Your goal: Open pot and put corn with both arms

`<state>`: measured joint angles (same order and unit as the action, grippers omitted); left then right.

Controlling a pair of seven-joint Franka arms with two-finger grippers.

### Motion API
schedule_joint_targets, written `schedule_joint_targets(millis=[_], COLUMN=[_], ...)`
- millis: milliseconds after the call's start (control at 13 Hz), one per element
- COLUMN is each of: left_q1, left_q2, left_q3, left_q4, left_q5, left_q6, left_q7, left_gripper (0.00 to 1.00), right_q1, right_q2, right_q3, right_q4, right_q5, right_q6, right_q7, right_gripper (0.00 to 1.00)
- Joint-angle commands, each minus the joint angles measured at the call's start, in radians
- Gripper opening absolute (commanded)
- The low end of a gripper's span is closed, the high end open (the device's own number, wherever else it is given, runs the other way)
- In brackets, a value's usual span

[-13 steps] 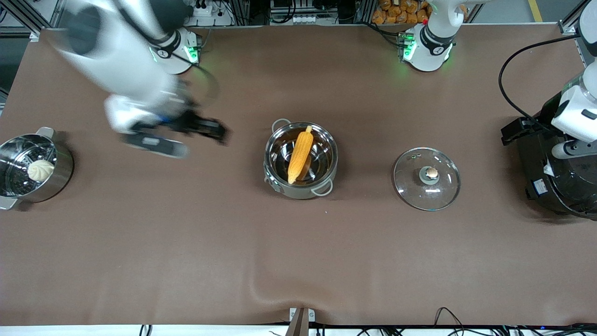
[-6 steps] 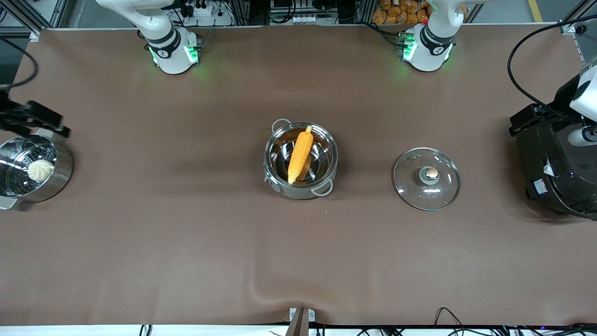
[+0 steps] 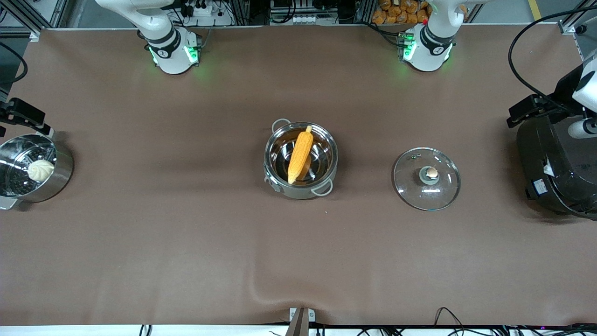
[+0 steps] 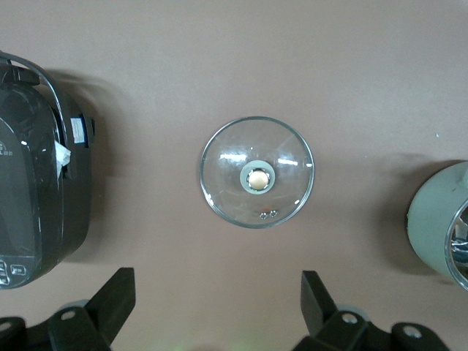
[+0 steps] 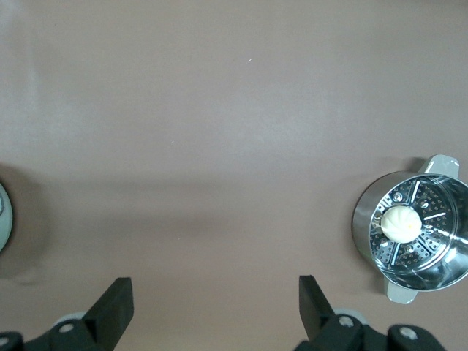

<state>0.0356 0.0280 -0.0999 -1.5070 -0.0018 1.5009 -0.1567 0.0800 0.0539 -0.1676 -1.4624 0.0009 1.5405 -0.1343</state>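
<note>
- Glass lid (image 3: pixel 426 178) lay flat on the table (image 3: pixel 186 242), knob (image 3: pixel 432 173) up, off the pot, toward the left arm's end. It sat between the pot and the black rice cooker (image 3: pixel 557 170), apart from both.
- Pot (image 3: pixel 301 160) stood open mid-table, level with the lid. Corn (image 3: pixel 300 153) was inside, tapered tip nearer the front camera and pale stub leaning on the rim away from it.
- Steamer pot (image 3: pixel 32 168) with a white bun (image 3: pixel 40 170) stood at the right arm's end, well apart from the pot.
- Table between pot, lid and steamer was bare brown mat.
- Left gripper (image 4: pixel 218 311) was up high over the table near the rice cooker, fingers spread wide, nothing between them; lid was centred in its wrist view.
- Right gripper (image 5: pixel 216 311) was up high over the right arm's end of the table, beside the steamer pot, fingers spread wide, holding nothing.
- Both arms' bases (image 3: pixel 172 49) sat along the table edge farthest from the front camera.
</note>
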Motion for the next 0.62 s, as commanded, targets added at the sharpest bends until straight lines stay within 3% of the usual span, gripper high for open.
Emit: schedule_joint_targets(millis=[0,538], left_q1=[0.003,0.006], left_q2=[0.004,0.000], left_q3=[0.000,0.000], left_q4=[0.025,0.025], left_q5=[-0.018,-0.010], left_q6=[-0.028,-0.028], left_q7=[0.028,0.028], left_gripper=[1.00,1.00], right_q1=[0.026,0.030], right_q2=[-0.034,-0.032], right_q3=[-0.009,-0.009], right_q4=[-0.030,-0.029], right_q5=[-0.012,-0.006], right_q6=[-0.010,-0.062], right_q7=[0.002,0.061], right_gripper=[1.00,1.00])
